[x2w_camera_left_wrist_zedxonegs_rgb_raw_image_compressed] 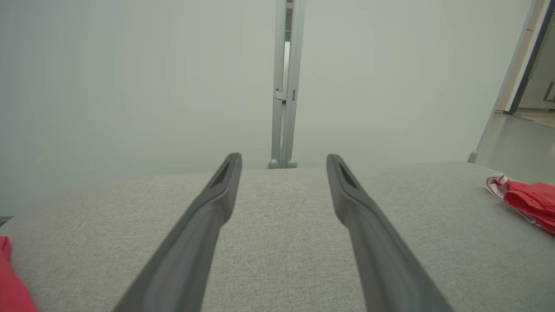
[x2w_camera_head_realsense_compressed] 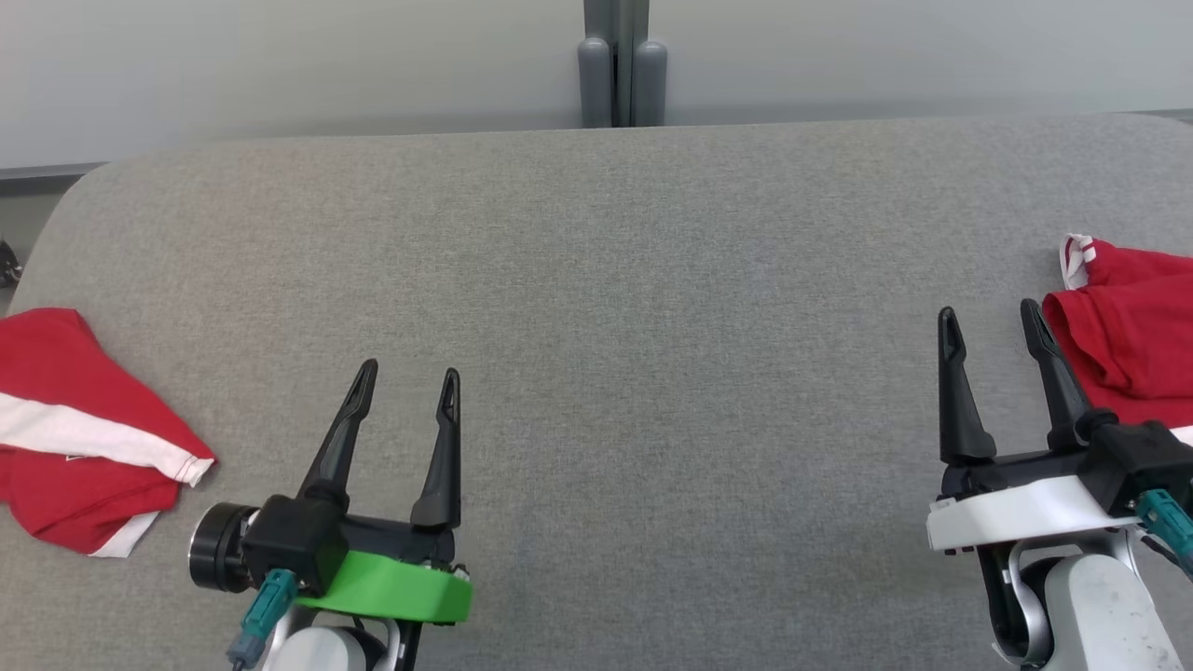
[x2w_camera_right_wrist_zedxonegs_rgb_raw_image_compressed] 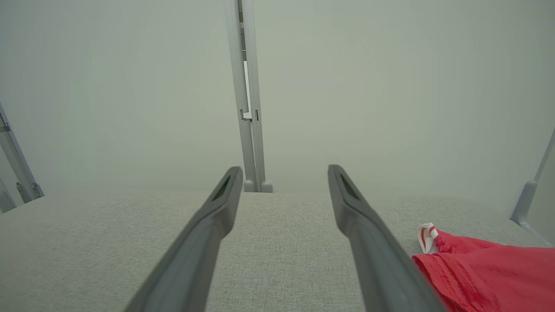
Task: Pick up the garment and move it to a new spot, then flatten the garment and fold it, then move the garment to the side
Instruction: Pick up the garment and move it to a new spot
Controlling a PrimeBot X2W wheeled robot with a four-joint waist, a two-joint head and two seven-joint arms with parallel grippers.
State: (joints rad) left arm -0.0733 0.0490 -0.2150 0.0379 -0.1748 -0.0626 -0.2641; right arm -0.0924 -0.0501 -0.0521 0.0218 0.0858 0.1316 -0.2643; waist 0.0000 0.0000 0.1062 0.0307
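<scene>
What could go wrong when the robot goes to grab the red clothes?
There are two red ones, the left garment and the right garment, so it might pick the wrong one. The right garment is bunched, so the right claw, close beside it, could pinch several layers or just shove it.

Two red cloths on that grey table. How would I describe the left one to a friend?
On the grey table, look to its left edge, beside the left gripper with its green collar. The left red garment lies bunched there; unlike the right red garment, a broad white band crosses it.
</scene>
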